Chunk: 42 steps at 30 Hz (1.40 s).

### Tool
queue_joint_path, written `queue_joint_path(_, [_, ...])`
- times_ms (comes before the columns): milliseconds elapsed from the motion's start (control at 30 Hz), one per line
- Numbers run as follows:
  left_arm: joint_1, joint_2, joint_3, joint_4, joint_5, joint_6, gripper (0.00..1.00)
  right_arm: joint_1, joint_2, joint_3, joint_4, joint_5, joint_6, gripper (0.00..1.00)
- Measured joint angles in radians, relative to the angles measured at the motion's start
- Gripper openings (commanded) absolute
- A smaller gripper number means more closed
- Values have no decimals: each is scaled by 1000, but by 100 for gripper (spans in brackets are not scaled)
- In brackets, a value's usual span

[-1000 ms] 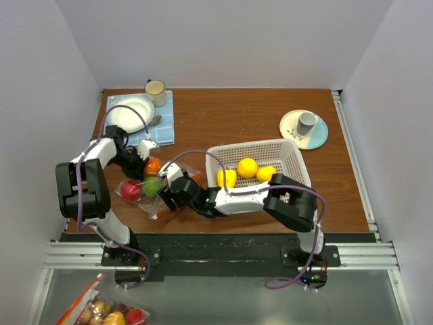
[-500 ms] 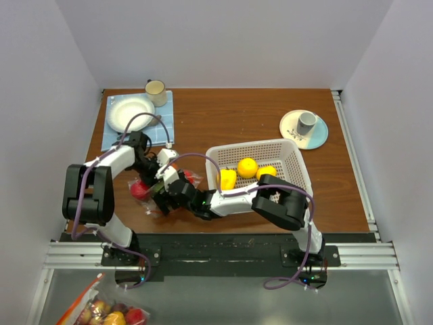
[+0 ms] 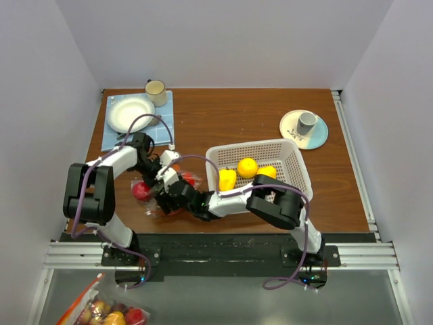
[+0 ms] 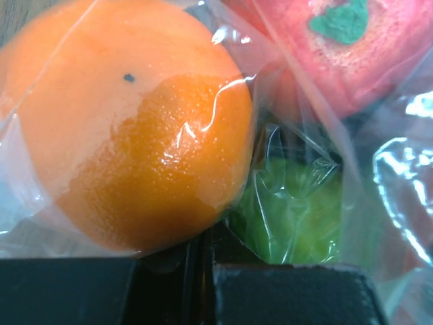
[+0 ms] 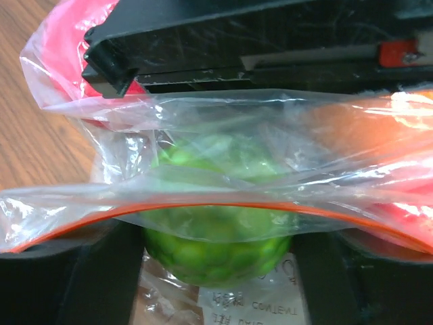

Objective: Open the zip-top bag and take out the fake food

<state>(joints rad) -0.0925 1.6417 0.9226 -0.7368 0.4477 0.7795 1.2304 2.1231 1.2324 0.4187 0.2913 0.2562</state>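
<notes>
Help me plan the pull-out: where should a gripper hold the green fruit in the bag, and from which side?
Take the green fruit across its round middle, a finger on each flank, coming in through the mouth of the zip-top bag. It bulges at the orange-red zip strip, nearest the opening.

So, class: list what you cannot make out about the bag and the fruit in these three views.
- Top view: zip-top bag mostly hidden under left arm and right arm; fruit count unclear.
- Right wrist: whether right gripper grips the green fruit; film and frame edge hide contact.
- Left wrist: too close; red fruit cut off by the edge.
</notes>
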Motion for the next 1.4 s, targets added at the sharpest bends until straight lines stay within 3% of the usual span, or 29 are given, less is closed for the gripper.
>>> queue_joint_path(67, [1, 3, 2, -1, -6, -2, 7, 0, -10, -20, 10, -3, 6, 37])
queue_joint_path(100, [2, 7, 6, -4, -7, -3, 7, 0, -19, -34, 14, -3, 8, 19])
queue_joint_path(167, [6, 17, 19, -10, -10, -10, 7, 0, -50, -71, 9, 2, 13, 6])
queue_joint_path(400, [19, 23, 31, -1, -54, -43, 6, 1, -276, -186, -101, 45, 6, 12])
queue_joint_path(500, [40, 38, 54, 0, -67, -63, 7, 1, -431, -213, -181, 90, 5, 1])
queue_joint_path(667, [65, 56, 98, -21, -72, -66, 7, -12, -664, -242, -281, 245, -14, 0])
queue_joint_path(800, [66, 39, 152, -77, -52, -66, 5, -108, -758, -248, -370, 363, 12, 0])
queue_joint_path(867, [66, 9, 177, -101, -38, -66, 3, -170, -766, -255, -424, 427, 46, 15])
queue_joint_path(900, [66, -11, 187, -116, -31, -65, 2, -203, -760, -257, -462, 458, 68, 57])
queue_joint_path(933, [66, -34, 197, -129, -24, -65, 2, -230, -747, -257, -499, 484, 89, 84])
queue_joint_path(967, [66, -55, 207, -143, -19, -65, 2, -251, -731, -256, -533, 505, 105, 99])
queue_joint_path(1033, [66, -89, 223, -163, -10, -65, 2, -269, -692, -256, -585, 528, 132, 99])
queue_joint_path(1133, [70, -128, 229, -174, -6, -62, 18, -266, -640, -256, -645, 520, 151, 98])
queue_joint_path(1233, [118, -124, 227, -174, 3, -45, 53, -247, -653, -265, -639, 495, 151, 98])
queue_joint_path(1267, [143, -115, 227, -175, 8, -35, 88, -233, -671, -274, -624, 488, 145, 99])
queue_joint_path(1300, [175, -96, 230, -180, 21, -24, 100, -215, -694, -282, -613, 479, 135, 99])
queue_joint_path(1400, [251, -6, 244, -217, 65, 23, 100, -134, -759, -291, -558, 469, 88, 99])
